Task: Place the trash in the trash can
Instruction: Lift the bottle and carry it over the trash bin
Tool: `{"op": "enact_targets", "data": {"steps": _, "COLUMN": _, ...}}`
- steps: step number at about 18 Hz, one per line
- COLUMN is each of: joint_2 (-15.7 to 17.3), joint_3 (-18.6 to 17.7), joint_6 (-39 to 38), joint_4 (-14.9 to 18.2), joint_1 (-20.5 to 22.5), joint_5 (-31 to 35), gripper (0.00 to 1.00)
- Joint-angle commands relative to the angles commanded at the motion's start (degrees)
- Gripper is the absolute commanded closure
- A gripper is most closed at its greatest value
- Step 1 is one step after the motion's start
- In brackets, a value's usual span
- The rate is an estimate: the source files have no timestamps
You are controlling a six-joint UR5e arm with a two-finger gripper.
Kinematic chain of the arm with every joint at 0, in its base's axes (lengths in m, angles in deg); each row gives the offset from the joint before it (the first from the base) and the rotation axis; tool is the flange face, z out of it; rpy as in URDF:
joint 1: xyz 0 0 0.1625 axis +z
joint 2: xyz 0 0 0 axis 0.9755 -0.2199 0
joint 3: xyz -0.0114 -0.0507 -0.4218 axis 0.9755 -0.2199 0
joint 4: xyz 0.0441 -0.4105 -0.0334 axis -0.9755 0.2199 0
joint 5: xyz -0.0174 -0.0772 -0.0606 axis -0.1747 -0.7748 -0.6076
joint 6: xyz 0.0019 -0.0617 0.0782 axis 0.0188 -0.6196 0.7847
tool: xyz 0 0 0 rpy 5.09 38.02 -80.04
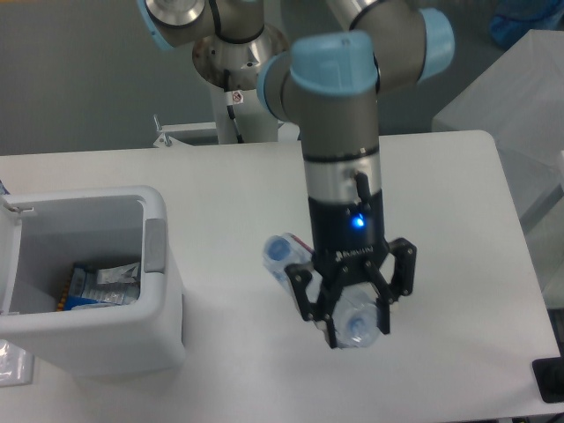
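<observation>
Nearest the camera, the gripper point(357, 322) hangs above the white table point(458, 264), its black fingers point(385, 310) closed around the lower end of the clear bottle point(304, 278). The bottle lies tilted in the grasp, its capped end sticking out to the left of the wrist, its other end showing between the fingers; it looks lifted off the table surface. A blue light glows on the wrist above the fingers. At the lower right edge sits a small black object point(550, 381), only partly in view. To the left stands the white trash can point(163, 291), lid open, well apart from the bottle. Inside it lie crumpled wrappers point(101, 286) with blue and white print. Farther back, the arm's base point(238, 62) rises behind the table.
</observation>
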Motion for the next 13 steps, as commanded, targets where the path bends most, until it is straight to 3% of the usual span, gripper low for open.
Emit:
{"op": "enact_targets", "data": {"steps": 5, "joint_2": 3.17, "joint_3": 0.53, "joint_6": -0.52, "joint_4": 0.00, "joint_1": -1.58, "joint_5": -6.60, "gripper": 0.40}}
{"op": "enact_targets", "data": {"steps": 13, "joint_2": 4.23, "joint_3": 0.00, "joint_6": -0.97, "joint_4": 0.00, "joint_1": -7.56, "joint_5": -7.31, "gripper": 0.40}}
